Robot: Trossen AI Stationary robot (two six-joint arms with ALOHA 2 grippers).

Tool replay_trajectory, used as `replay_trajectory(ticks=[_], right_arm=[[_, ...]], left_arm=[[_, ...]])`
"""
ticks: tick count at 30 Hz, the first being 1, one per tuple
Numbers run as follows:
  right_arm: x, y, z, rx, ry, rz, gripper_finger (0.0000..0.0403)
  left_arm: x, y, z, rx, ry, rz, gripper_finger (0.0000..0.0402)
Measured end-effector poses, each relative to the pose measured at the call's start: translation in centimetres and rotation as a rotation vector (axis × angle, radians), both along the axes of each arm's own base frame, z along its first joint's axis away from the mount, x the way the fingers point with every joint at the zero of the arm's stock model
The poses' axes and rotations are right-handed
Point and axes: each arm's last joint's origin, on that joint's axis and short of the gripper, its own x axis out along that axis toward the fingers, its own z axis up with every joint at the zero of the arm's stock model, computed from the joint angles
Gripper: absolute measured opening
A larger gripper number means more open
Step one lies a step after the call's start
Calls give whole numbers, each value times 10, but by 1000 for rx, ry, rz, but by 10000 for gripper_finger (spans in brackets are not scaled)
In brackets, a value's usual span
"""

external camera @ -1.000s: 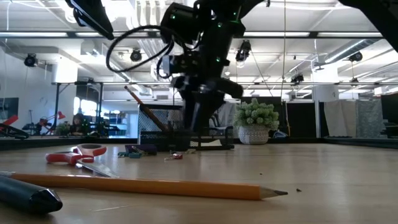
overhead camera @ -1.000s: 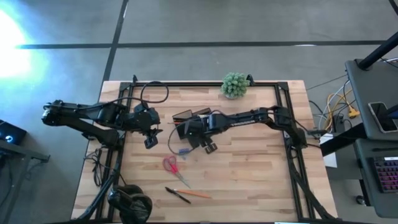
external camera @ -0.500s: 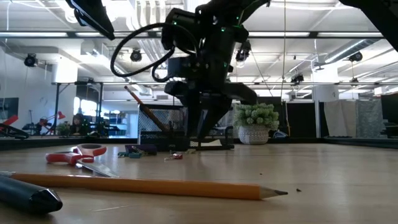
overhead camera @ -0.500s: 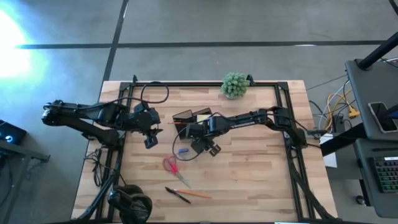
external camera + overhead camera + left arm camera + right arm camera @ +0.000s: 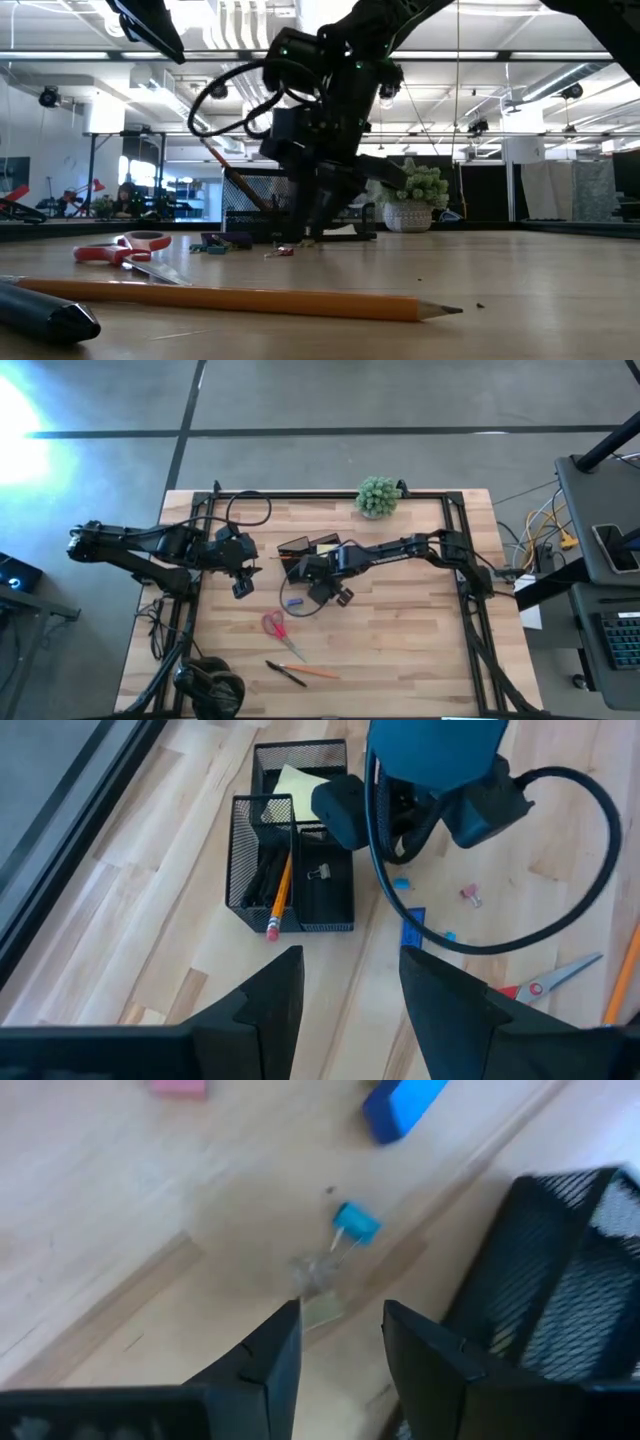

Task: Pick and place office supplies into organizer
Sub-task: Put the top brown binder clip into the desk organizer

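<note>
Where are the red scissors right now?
In the high view the scissors lie on the table's front-left part, just behind the pencil and pen and in front of the small blue item.

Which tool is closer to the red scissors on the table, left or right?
Right. The right tool hangs just up-table and to the right of the scissors; the left tool waits farther, up-left of them.
</note>
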Motion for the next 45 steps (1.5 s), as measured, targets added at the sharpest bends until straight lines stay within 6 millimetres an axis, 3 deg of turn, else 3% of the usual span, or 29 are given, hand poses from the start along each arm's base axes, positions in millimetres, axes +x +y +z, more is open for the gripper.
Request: replay_trajectory(ticks=[11, 28, 34, 39, 45], right_arm=[[-1, -4, -19, 49, 43, 27, 124], [-3, -14, -21, 119, 65, -42, 59], [-3, -14, -21, 158, 75, -138, 51], [-3, -14, -7, 191, 96, -280, 51], [3, -17, 43, 220, -65, -483, 50]], left_arm=[[0, 0, 0, 0, -3, 2, 153], [0, 0, 0, 8, -2, 5, 153], [0, 0, 0, 9, -3, 7, 153], [0, 1, 0, 15, -5, 11, 153], [0, 1, 0, 21, -6, 16, 153]])
